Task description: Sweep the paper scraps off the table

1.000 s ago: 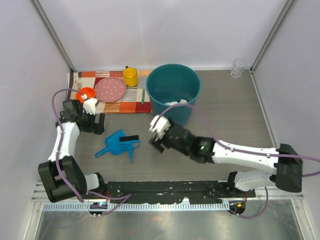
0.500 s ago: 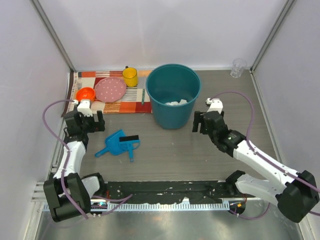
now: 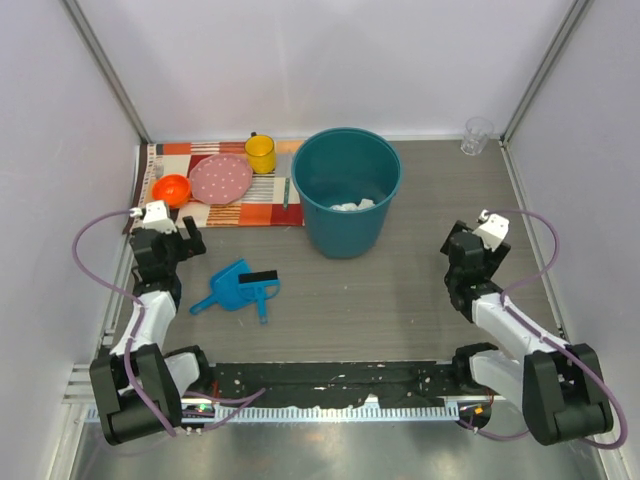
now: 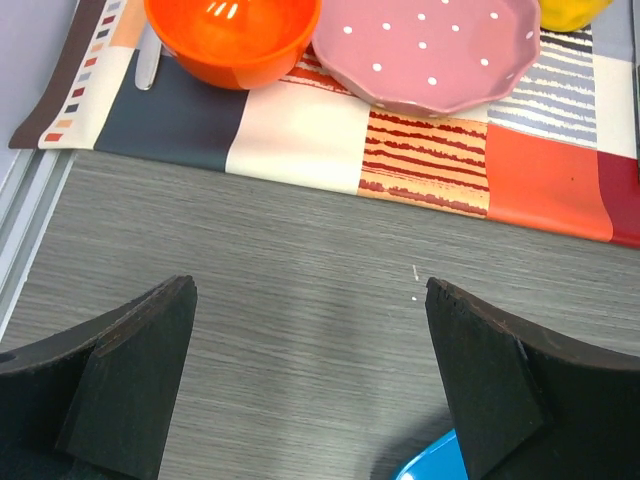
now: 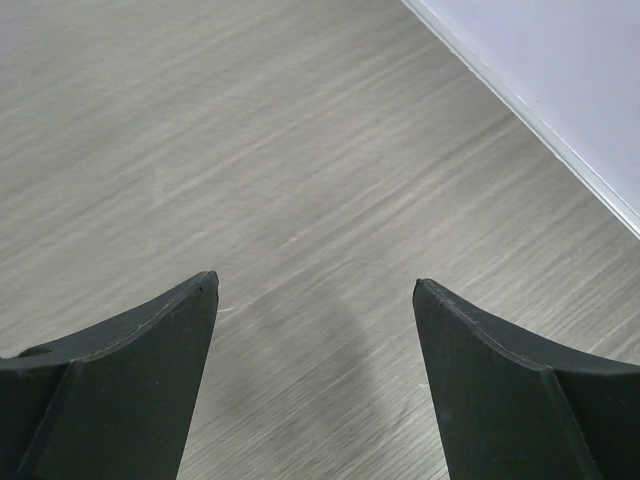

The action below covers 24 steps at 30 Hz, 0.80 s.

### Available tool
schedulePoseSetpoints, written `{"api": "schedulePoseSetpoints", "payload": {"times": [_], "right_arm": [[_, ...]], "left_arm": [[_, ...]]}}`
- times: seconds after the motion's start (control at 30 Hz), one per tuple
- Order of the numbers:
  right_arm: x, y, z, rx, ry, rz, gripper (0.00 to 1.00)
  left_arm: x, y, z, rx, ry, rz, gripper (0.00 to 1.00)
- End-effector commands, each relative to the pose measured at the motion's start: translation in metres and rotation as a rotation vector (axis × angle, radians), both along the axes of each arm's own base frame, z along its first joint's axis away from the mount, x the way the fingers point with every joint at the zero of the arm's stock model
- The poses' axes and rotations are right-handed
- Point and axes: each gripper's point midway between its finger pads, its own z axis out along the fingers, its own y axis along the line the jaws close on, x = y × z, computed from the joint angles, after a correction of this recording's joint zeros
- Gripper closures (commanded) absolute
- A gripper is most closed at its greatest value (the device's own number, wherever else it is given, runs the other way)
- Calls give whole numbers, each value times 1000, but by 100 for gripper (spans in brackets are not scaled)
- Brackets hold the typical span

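Table (image 3: 420, 290) bears placemat (image 3: 265, 210), bucket (image 3: 345, 235), dustpan (image 3: 232, 288) (perhaps a glass (image 3: 477, 136)).

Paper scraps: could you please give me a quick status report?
Left gripper, right gripper: jaws open, empty. Paper scraps inside teal bucket. Blue dustpan and brush lying on table.

The bench (image 5: 250, 150) shows matt grey wood grain. The orange bowl (image 4: 232, 35) is glossy plastic, the placemat (image 4: 300, 135) flat printed cloth, the paper scraps (image 3: 352, 205) crumpled white.
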Motion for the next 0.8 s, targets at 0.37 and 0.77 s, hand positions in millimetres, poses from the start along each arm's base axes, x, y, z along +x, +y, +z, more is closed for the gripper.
{"api": "schedulePoseSetpoints", "payload": {"times": [0.37, 0.77], "right_arm": [[2, -23, 0, -85, -180, -53, 16], [0, -24, -1, -75, -191, -60, 16]], "left_arm": [[8, 9, 15, 3, -87, 58, 0], [8, 18, 18, 7, -92, 109, 0]]}}
